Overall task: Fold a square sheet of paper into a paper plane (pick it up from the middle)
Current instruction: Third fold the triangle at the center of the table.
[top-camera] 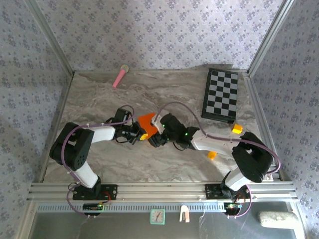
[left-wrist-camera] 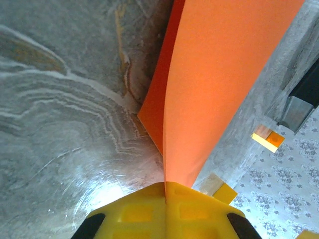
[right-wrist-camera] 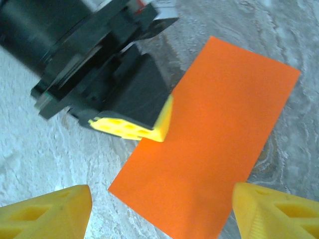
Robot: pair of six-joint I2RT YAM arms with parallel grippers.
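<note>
Left wrist view gives us the sheet of paper [left-wrist-camera: 219, 74] rising straight out of the left gripper [left-wrist-camera: 165, 186], whose yellow jaws are pressed together on one edge of it, two orange layers showing above the pinch. We read it as folded over into a long rectangle, held up near the middle of the marble table [top-camera: 99, 94]. We judge the hold thin: only a margin is clamped, so the sheet could slip, swing or spring open along its crease if the arm jerks or the other hand knocks it. The right gripper [right-wrist-camera: 160, 211] stands wide and holds nothing; the sheet lies in and beyond its gap, touching neither side, with the left gripper on the sheet's left. A careless closing there could crumple the free end.
</note>
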